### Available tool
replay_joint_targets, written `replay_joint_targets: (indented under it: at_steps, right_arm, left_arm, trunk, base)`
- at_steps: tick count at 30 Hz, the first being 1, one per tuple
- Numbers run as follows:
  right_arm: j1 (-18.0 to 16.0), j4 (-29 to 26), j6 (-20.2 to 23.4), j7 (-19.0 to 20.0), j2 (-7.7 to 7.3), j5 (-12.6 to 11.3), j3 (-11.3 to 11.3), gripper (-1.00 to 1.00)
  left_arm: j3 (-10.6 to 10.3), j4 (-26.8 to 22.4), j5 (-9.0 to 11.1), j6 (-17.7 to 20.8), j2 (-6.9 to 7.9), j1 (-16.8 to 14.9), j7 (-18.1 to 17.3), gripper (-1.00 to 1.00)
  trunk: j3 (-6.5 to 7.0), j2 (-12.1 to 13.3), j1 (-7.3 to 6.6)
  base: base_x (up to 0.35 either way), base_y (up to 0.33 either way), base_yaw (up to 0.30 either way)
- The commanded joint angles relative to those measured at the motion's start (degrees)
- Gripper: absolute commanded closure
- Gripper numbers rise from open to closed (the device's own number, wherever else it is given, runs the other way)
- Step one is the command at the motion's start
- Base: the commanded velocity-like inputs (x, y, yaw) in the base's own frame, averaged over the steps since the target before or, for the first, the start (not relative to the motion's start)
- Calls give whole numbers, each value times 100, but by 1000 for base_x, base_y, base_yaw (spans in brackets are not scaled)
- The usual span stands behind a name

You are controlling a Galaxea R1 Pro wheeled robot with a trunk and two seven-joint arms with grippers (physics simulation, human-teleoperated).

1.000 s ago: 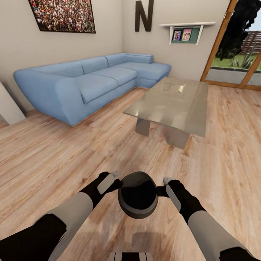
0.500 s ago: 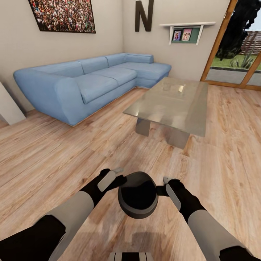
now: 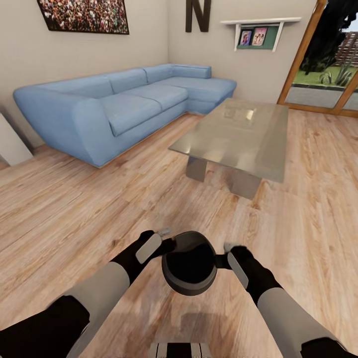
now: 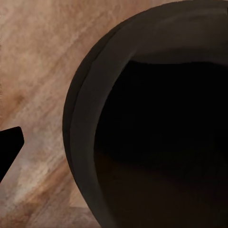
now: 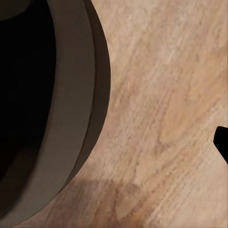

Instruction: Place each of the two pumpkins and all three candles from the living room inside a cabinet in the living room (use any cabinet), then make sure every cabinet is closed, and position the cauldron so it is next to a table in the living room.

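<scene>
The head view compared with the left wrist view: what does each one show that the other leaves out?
The head view alone shows the room: a blue sofa, a glass-topped coffee table, the letter N on the wall, and both arms with the left pincer and right pincer at either side of the cauldron. The left wrist view alone gives a close look at the cauldron's thick rim and dark hollow. Both show the cauldron and the wooden floor.
</scene>
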Motion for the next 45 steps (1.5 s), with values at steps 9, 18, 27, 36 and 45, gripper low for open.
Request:
replay_joint_targets:
  at_steps: [9,18,27,36,45]
  right_arm:
    - [0,-6,1,3,6,0,5,-100]
    - [0,-30,4,-1,8,0,3,-100]
    - [0,-111,1,-1,23,0,-3,-100]
    - [0,-123,1,-1,48,0,3,-100]
    - [0,-139,1,-1,53,0,9,-100]
  left_arm:
    - [-297,27,0,16,-6,1,38,-100]
    - [-695,-7,0,61,-4,1,73,-100]
    - [-741,-29,-28,139,11,1,346,-100]
    - [-742,-44,-26,148,4,0,890,-100]
    - [-741,-46,-24,149,5,1,915,-100]
  trunk:
    - [-200,-12,23]
    - [-399,-25,46]
    - [-599,-37,69]
    - [-798,-49,92]
    - [-953,-58,110]
  base:
    - [0,0,0]
    - [0,0,0]
    - [0,0,0]
    - [0,0,0]
    - [0,0,0]
